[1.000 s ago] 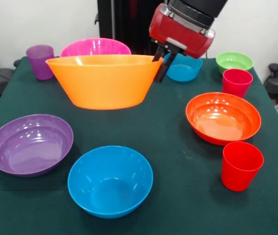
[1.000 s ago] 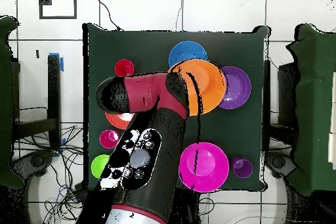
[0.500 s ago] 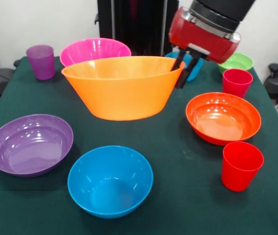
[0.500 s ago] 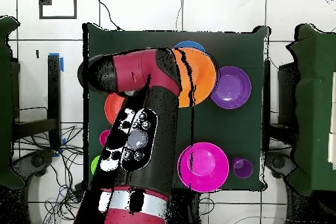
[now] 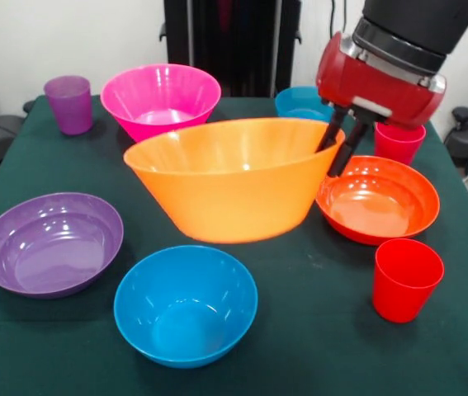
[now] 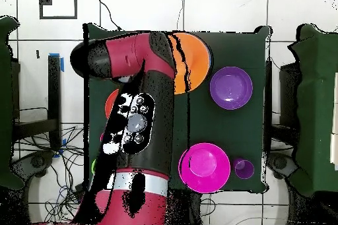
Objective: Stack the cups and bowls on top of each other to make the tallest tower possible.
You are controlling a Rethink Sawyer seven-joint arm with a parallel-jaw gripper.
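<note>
The arm [image 6: 142, 103] covers part of the orange bowl [image 6: 195, 64].

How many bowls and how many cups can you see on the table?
Bowls: 7, namely orange bowl, pink bowl, purple bowl, big blue bowl, small blue bowl, red-orange bowl, green bowl.
Cups: 3, namely purple cup, near red cup, far red cup.
Total: 10

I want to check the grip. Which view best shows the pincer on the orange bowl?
The front view: the pincer is shut on the orange bowl's rim, one finger inside, one outside. In the overhead view the arm hides the pincer; only part of the orange bowl shows.
</note>
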